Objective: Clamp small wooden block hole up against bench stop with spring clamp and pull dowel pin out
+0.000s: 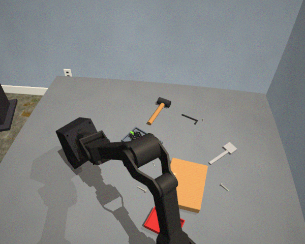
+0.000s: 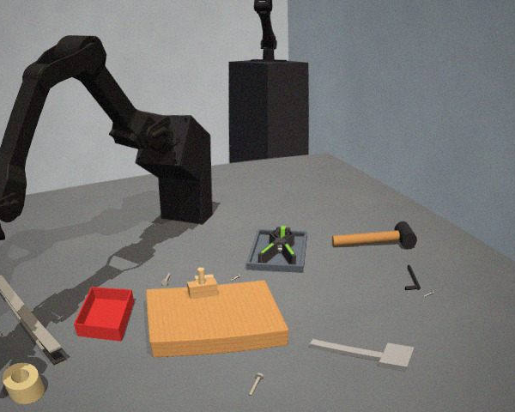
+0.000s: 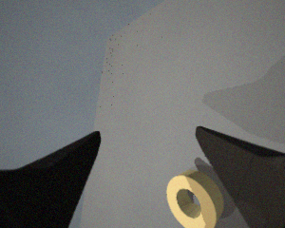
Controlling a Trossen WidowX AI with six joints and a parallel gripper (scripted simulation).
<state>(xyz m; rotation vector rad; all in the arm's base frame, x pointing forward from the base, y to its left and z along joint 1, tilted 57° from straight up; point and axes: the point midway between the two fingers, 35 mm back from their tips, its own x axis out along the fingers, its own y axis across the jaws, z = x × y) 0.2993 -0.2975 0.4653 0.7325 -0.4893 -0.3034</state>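
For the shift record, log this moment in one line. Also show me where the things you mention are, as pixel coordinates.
hand (image 3: 148,133): open, nothing held | pale wooden block (image 2: 202,289): on orange wooden board (image 2: 217,317), upright dowel pin (image 2: 201,275) still in | clamping: cannot tell

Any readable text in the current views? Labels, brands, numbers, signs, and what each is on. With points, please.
No readable text in any of the three views.
Dark specks on the grey surface in the wrist view: too small to make out, no letters or digits distinguishable.
Rubber mallet (image 1: 155,114) (image 2: 366,238), red tray (image 1: 151,222) (image 2: 104,312), tan ring (image 2: 30,390) (image 3: 210,192): no visible lettering.
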